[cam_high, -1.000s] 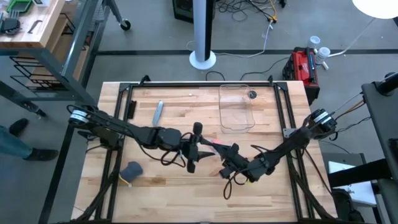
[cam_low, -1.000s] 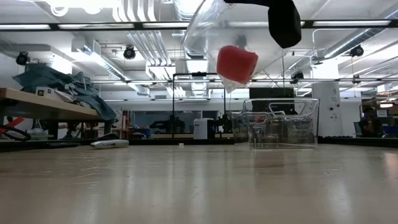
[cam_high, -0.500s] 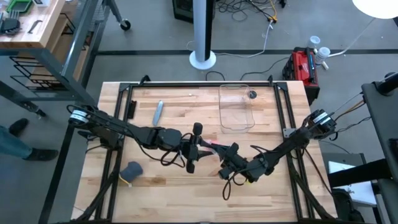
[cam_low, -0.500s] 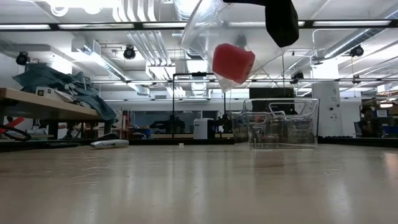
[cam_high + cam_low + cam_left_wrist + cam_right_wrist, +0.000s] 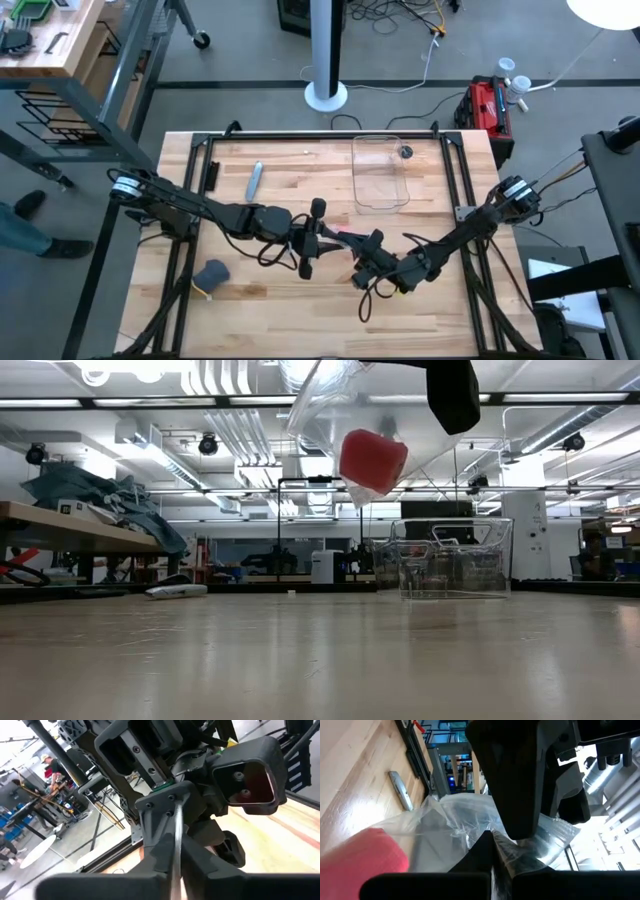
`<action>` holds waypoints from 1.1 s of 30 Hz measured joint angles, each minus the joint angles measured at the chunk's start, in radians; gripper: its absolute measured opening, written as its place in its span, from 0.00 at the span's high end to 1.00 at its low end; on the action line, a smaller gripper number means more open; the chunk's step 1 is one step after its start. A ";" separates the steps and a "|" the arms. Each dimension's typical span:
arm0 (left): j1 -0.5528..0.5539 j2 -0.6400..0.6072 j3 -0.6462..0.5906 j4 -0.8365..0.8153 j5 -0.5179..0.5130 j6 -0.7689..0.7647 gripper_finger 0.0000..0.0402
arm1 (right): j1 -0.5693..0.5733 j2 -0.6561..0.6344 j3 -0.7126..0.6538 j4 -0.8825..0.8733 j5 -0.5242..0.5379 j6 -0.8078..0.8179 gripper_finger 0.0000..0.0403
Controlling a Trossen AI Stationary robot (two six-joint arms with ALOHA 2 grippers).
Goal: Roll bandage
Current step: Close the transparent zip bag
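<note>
1. Risk, as I judge it: the clear plastic bag [image 5: 330, 420] hangs in the air between the two grippers, and if either grip slackens or they pull unevenly, it could tip and drop its load onto the table [image 5: 260, 290] below.
2. The bandage [image 5: 372, 460], a compact pink roll, sits inside that bag, low in it, beneath both grippers and well above the tabletop.
3. The right gripper [image 5: 492, 855] is pinched tight on the bag's crinkled film; the pink roll lies just beyond its fingertips.
4. The left gripper [image 5: 176, 865] has its fingers drawn narrow, a thin edge between them, apparently the bag's film; the right gripper sits close ahead of it.
5. A clear tray [image 5: 380, 172] stands well beyond both grippers, empty, with one small dark object [image 5: 405, 152] just outside its right edge.
</note>
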 joint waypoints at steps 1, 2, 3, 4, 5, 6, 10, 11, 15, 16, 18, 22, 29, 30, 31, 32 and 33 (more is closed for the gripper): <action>0.000 0.000 0.000 0.000 -0.001 0.002 0.95 | 0.000 0.000 0.000 0.000 -0.001 0.000 1.00; 0.000 0.000 0.000 0.002 -0.002 -0.003 0.97 | 0.000 0.000 0.000 0.000 -0.001 0.000 1.00; 0.000 0.000 0.000 0.005 -0.003 -0.015 0.98 | 0.000 0.000 0.000 0.000 -0.001 0.000 1.00; 0.000 0.000 0.000 0.009 -0.003 -0.028 0.96 | 0.000 0.000 0.000 0.000 -0.001 0.000 1.00; 0.001 0.000 0.000 0.013 -0.003 -0.041 0.94 | 0.000 0.000 0.000 0.001 0.000 0.000 1.00; 0.001 0.000 0.000 0.015 -0.002 -0.046 0.92 | 0.000 0.000 0.000 0.003 0.000 0.001 1.00; 0.001 0.000 0.000 0.023 0.001 -0.051 0.83 | 0.000 0.000 0.000 0.002 0.000 0.028 1.00; 0.001 0.000 0.000 0.023 0.001 -0.051 0.82 | 0.000 0.000 0.000 0.002 0.000 0.038 1.00; 0.001 0.000 0.000 0.031 0.001 -0.052 0.77 | -0.001 0.000 0.000 0.001 0.000 0.040 1.00; 0.001 0.000 0.000 0.031 0.001 -0.052 0.76 | -0.001 0.000 0.000 0.001 0.000 0.040 1.00; 0.001 0.000 0.000 0.031 0.001 -0.052 0.75 | -0.001 0.000 0.000 0.001 0.000 0.040 1.00; 0.001 0.000 0.000 0.031 0.001 -0.051 0.78 | -0.001 0.000 0.000 0.001 0.000 0.040 1.00; 0.004 0.000 0.000 0.029 0.016 -0.059 0.98 | -0.001 0.000 0.000 0.000 0.000 0.041 1.00; 0.004 0.000 0.000 0.031 0.018 -0.062 0.99 | -0.001 0.000 0.000 0.001 0.000 0.041 1.00; 0.004 0.000 0.000 0.032 0.021 -0.066 0.99 | -0.001 -0.002 0.000 0.001 0.000 0.041 1.00; 0.005 0.000 0.000 0.033 0.022 -0.070 0.99 | -0.001 -0.002 0.000 0.001 0.000 0.041 1.00; 0.005 0.000 0.000 0.033 0.022 -0.077 0.98 | -0.001 -0.002 0.000 0.001 0.000 0.041 1.00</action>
